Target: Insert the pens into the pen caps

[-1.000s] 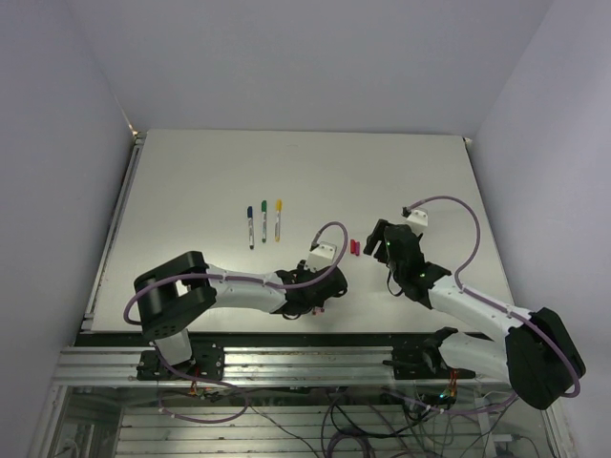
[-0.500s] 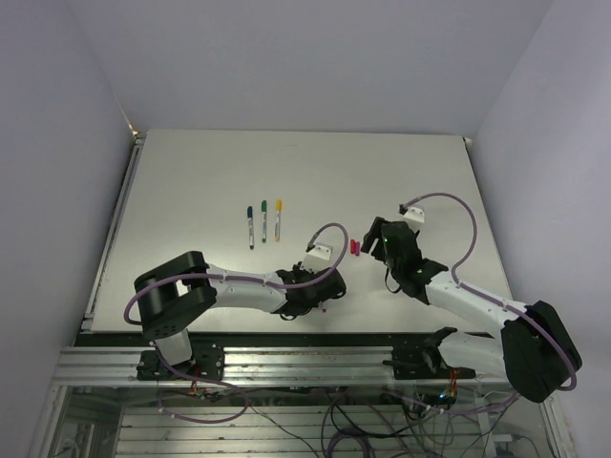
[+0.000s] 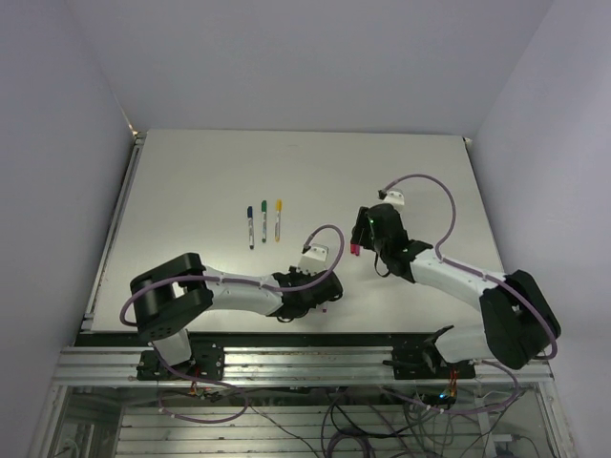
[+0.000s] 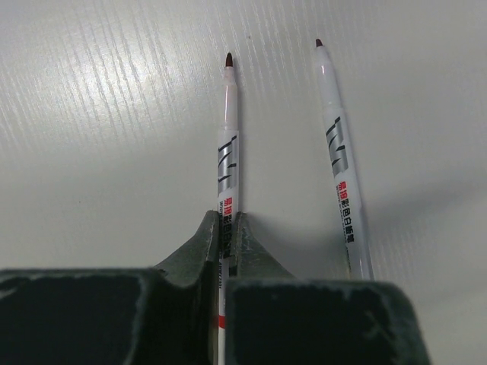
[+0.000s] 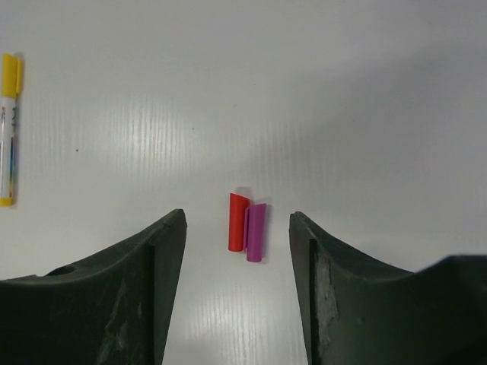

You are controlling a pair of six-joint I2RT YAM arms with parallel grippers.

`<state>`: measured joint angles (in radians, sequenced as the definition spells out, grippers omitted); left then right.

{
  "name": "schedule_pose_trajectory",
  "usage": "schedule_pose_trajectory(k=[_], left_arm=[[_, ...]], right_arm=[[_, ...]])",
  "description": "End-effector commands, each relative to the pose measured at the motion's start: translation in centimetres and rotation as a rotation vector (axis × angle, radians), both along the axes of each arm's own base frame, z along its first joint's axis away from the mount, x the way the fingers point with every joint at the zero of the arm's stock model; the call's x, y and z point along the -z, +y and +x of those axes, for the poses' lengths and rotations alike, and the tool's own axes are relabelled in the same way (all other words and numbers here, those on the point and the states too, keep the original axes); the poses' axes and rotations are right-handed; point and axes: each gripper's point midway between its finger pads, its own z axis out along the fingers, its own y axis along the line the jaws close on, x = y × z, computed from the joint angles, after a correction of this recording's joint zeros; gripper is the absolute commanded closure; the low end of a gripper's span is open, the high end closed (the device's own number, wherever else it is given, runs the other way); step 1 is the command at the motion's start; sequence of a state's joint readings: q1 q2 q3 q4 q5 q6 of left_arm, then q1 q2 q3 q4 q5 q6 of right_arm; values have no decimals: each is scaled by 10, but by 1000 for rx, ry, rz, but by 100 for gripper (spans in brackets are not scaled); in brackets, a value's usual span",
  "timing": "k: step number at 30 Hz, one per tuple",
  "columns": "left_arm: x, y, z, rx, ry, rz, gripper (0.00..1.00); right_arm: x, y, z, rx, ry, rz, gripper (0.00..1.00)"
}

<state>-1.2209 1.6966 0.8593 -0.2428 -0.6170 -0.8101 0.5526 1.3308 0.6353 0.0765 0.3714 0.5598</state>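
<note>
Seen from above, the white table [image 3: 191, 172] carries three slim whitish-grey capped pens [image 3: 263, 220] left of centre. They lie parallel and a little apart, with blue, green and yellow caps at their far ends. The left gripper [image 3: 315, 298] is down near the table's front edge, to the right of those pens and well apart from them; the arm hides its jaws in this view. The right gripper [image 3: 359, 240] sits low near the middle of the table, just beside a pair of stubby plastic caps [image 3: 354, 248], which show only as a red-and-magenta speck at its left side. In the left wrist view, the left gripper's dark fingers [image 4: 204, 243] are pressed together on a thin uncapped whitish-grey pen barrel [image 4: 228, 152]. They pinch it near its rear end, so its dark reddish tip points away from the camera. Whether this pen rests on the table or is lifted off it cannot be told. A second uncapped pen [image 4: 338, 160] lies on the table just to its right, nearly parallel and not touching, its dark tip also pointing away. In the right wrist view, the right gripper's jaws stand wide apart and hold nothing. The red cap [image 5: 238, 221] and the magenta cap [image 5: 256, 232] lie on the table between them, touching side by side and clear of both fingers. A yellow-capped pen [image 5: 7, 129] lies at the far left edge.
</note>
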Motion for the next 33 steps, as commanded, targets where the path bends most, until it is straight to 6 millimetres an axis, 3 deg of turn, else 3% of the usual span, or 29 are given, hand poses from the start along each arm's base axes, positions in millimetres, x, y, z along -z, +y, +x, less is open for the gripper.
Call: schedule_pose_trajectory(k=[1, 6, 18, 33], left_arm=[[42, 35, -30, 29, 140, 122, 93], [47, 32, -36, 38, 165, 85, 93], [57, 37, -42, 35, 189, 81, 93], [58, 36, -42, 36, 189, 74, 93]], right_arm=[[5, 13, 5, -90, 43, -37, 48], [17, 23, 11, -129, 89, -60, 58], [42, 39, 29, -152, 168, -95, 60], [65, 34, 29, -122, 218, -130, 60]])
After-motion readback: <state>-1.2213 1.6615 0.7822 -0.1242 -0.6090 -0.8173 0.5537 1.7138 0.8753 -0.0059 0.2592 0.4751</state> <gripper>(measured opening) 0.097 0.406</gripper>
